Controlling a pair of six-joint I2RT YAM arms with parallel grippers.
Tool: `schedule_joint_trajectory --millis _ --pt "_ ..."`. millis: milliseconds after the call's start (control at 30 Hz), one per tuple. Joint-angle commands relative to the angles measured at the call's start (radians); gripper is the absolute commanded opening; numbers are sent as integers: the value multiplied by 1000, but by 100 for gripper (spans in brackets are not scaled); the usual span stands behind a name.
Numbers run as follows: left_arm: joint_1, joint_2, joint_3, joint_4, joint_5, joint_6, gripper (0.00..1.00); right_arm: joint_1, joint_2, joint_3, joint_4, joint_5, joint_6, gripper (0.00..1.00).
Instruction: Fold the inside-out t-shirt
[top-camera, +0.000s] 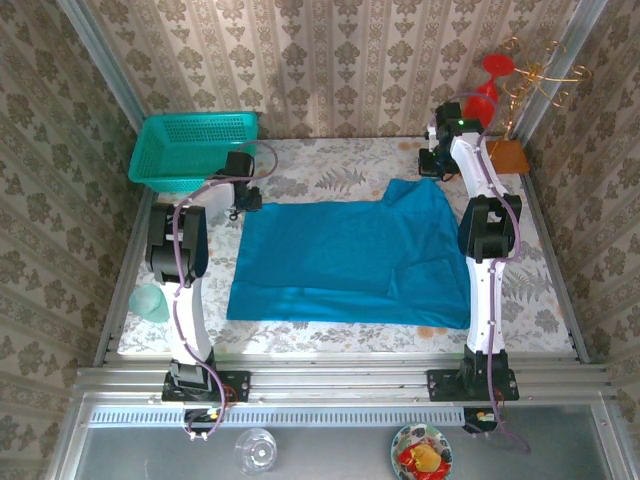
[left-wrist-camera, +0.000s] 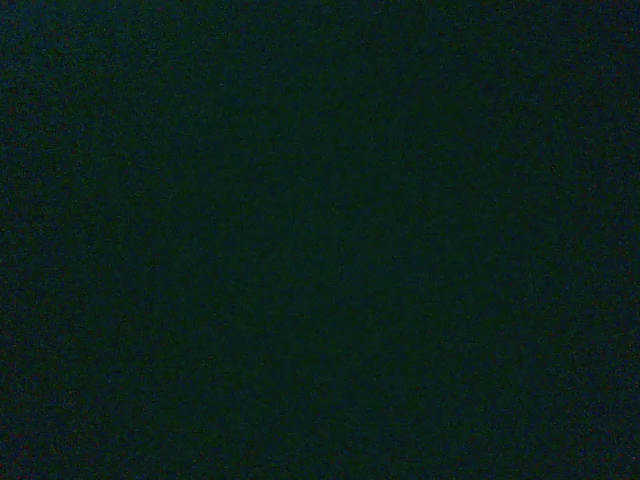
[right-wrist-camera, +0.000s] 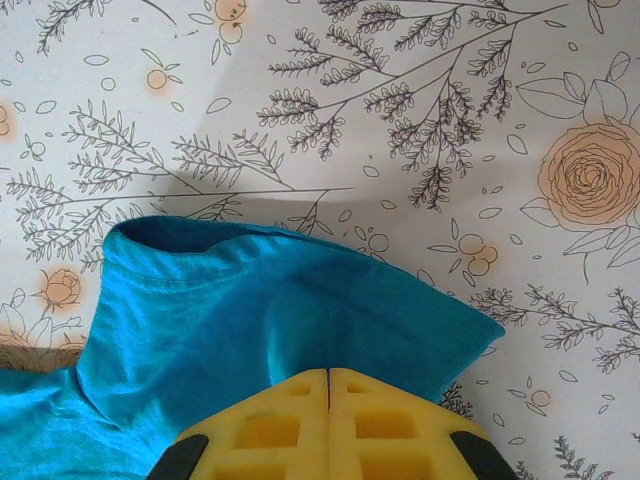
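Note:
The inside-out t-shirt (top-camera: 350, 260) lies spread flat across the middle of the flowered table, plain teal-blue. My left gripper (top-camera: 245, 197) sits at its far left corner. The left wrist view is black, so its jaws cannot be read. My right gripper (top-camera: 437, 165) is at the shirt's far right corner, where a sleeve sticks out. In the right wrist view the yellow fingertips (right-wrist-camera: 328, 372) are pressed together. The sleeve fabric (right-wrist-camera: 250, 300) puckers up into them and lifts slightly off the cloth, casting a shadow.
A teal mesh basket (top-camera: 190, 150) stands at the far left corner. A red goblet (top-camera: 490, 85) and a gold wire stand (top-camera: 540, 75) are at the far right. A pale green cup (top-camera: 150, 300) lies at the table's left edge.

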Motion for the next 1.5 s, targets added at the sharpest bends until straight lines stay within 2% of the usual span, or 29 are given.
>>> schedule_joint_trajectory --millis 0,133,400,633,1033,1167,1333,1467 --pt "4 -18 -8 20 -28 -20 29 5 -53 13 -45 30 -11 0" --pt "17 1 2 28 1 -26 29 5 -56 15 -53 34 -13 0" --pt "21 14 9 52 63 -29 23 6 -62 15 -63 47 -17 0" --pt "17 -3 -14 61 65 -32 21 5 -67 15 -64 51 -20 0" --pt "14 -179 -208 271 -61 -34 29 6 -70 19 -71 42 -16 0" --pt "22 -161 -224 286 -32 -44 29 6 -71 19 -73 42 -15 0" --pt "22 -152 -294 405 34 -75 31 7 -74 26 -78 42 -16 0" --pt "23 -134 -295 422 38 -84 31 6 -79 26 -85 47 -20 0"
